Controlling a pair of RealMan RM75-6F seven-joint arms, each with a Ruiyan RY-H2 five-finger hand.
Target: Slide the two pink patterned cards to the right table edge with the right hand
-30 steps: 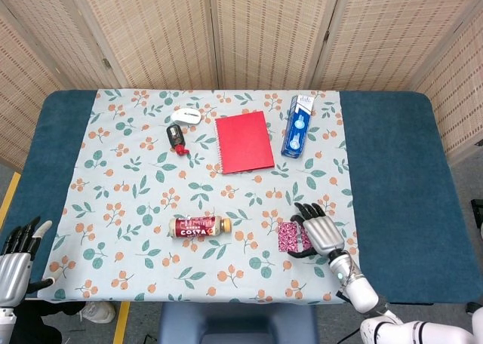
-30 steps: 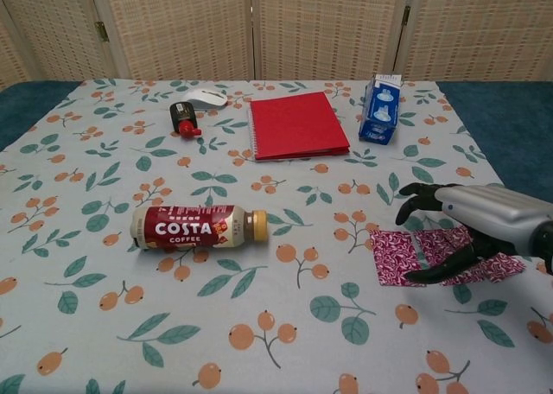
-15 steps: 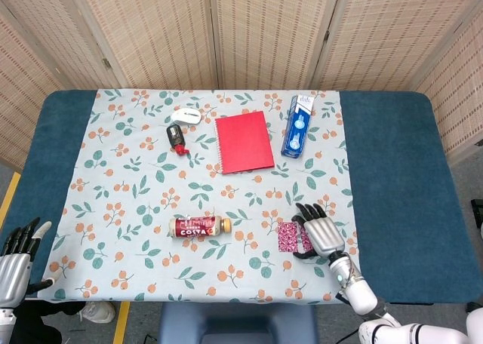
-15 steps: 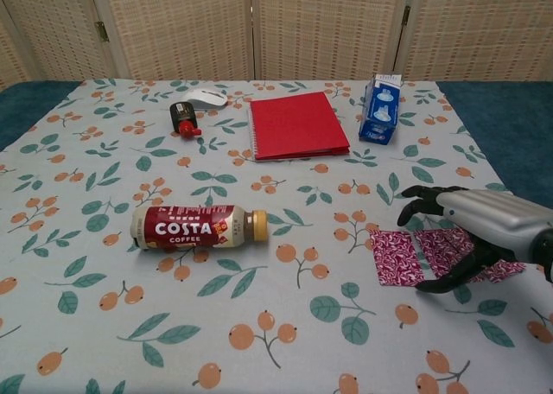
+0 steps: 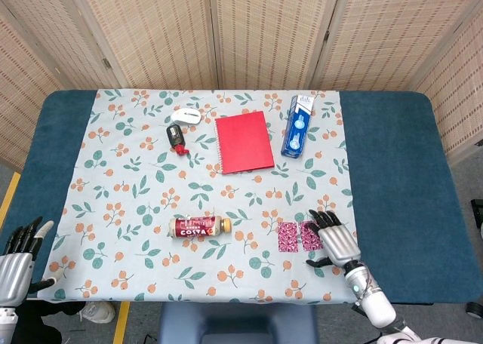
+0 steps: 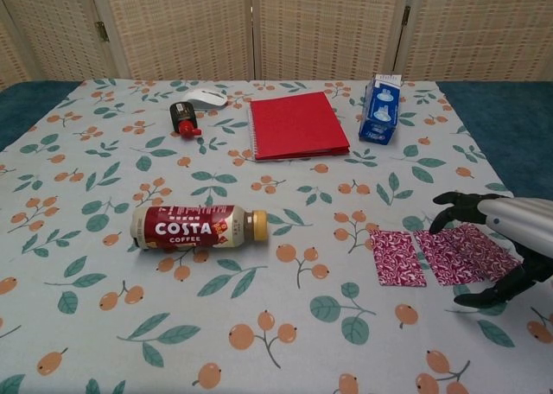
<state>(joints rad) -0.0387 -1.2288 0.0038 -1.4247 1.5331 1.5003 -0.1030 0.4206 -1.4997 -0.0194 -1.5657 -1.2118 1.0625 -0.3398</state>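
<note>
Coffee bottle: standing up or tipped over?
Tipped over. The coffee bottle lies on its side on the tablecloth, cap pointing toward the pink cards.

The bench (image 5: 392,170) wears matt blue cloth under a smooth floral printed cover (image 6: 104,238). The two pink cards (image 6: 432,256) look like thin patterned paper. At their 3 o'clock, the right robot hand (image 6: 501,238) shows brushed silver metal with black matt fingers (image 6: 454,206). The coffee bottle (image 6: 194,227) is glossy plastic; the notebook (image 6: 296,124) is matt red.
</note>
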